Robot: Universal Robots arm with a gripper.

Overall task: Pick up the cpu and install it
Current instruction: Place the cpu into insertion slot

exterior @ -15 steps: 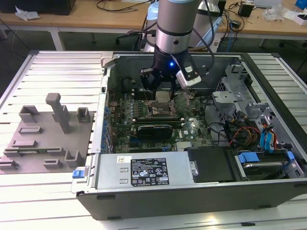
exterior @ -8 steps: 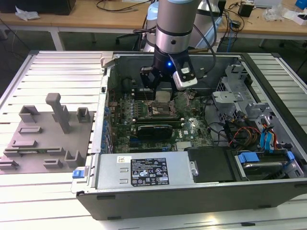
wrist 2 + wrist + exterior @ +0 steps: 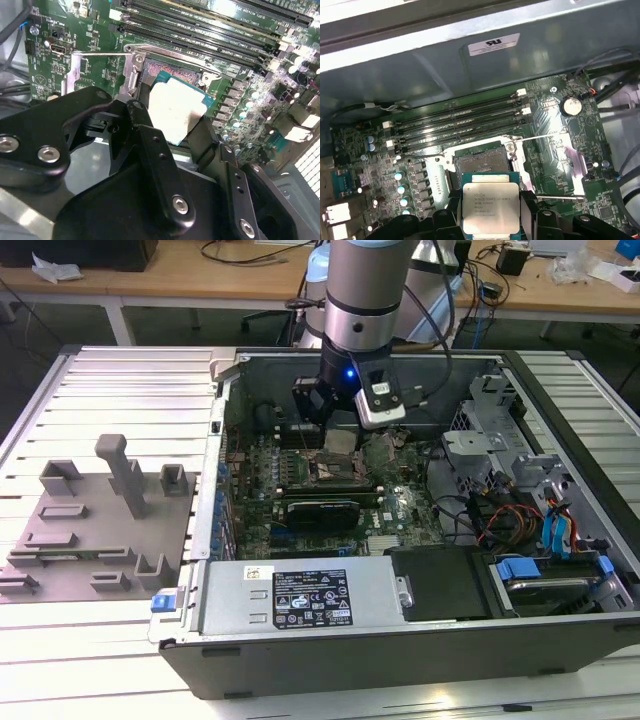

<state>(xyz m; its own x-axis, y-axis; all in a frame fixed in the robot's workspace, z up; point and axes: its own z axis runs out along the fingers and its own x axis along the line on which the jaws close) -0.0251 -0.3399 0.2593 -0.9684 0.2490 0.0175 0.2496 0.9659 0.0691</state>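
One arm (image 3: pixel 365 290) is down inside the one open case (image 3: pixel 560 650), which stands on the counter (image 3: pixel 120 380). The pincer (image 3: pixel 170 117) is clamped on the cpu (image 3: pixel 490 207): two black fingers (image 3: pixel 150 145) hold it, one on each of two opposite edges, as you can see in both wrist views. The one cpu has its silver lid facing up and is off the board (image 3: pixel 545 115), held over the near edge of the one socket (image 3: pixel 480 162). It is not seated, and in the second wrist view it sits tilted against the socket opening. The socket is bare, with its metal frame (image 3: pixel 567 157) swung open to one side. Just past the socket you have four long memory slots (image 3: pixel 460 120), running parallel. There is one coin cell (image 3: pixel 571 105) beyond the frame. In the exterior view, one black card (image 3: pixel 322 512) lies just in front of the socket. One grey fixture plate (image 3: pixel 100 530) with upright blocks sits on the counter, well apart from the case on the exterior view's left.
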